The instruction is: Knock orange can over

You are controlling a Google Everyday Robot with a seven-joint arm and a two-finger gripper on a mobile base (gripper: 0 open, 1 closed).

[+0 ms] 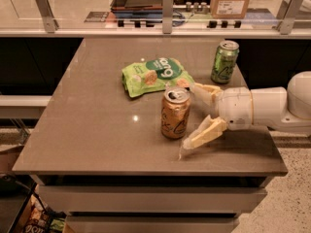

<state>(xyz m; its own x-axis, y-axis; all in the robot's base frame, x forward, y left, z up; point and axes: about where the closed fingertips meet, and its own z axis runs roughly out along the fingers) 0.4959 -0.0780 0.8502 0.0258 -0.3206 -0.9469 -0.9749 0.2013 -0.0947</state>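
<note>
In the camera view, I am holding my end effector [191, 116] just to the right of the orange can [175, 114], coming in from the right edge of the table [92, 125]. Its two fingers are spread wide apart and gripping nothing. One is sitting behind the can's upper right, the other is angling down toward the table in front of it.

The can is standing upright near the table's front middle. Its long axis is vertical, the silver top is facing up and the dark script is facing the camera.

I am judging it to be light, rigid and smooth-sided, so it should tip easily. A grasp is not needed: a sideways push high on the wall, near the rim, should topple it leftward.

A green snack bag [154, 75] is lying just behind it, and a green can [224, 62] is standing well apart at the back right.
</note>
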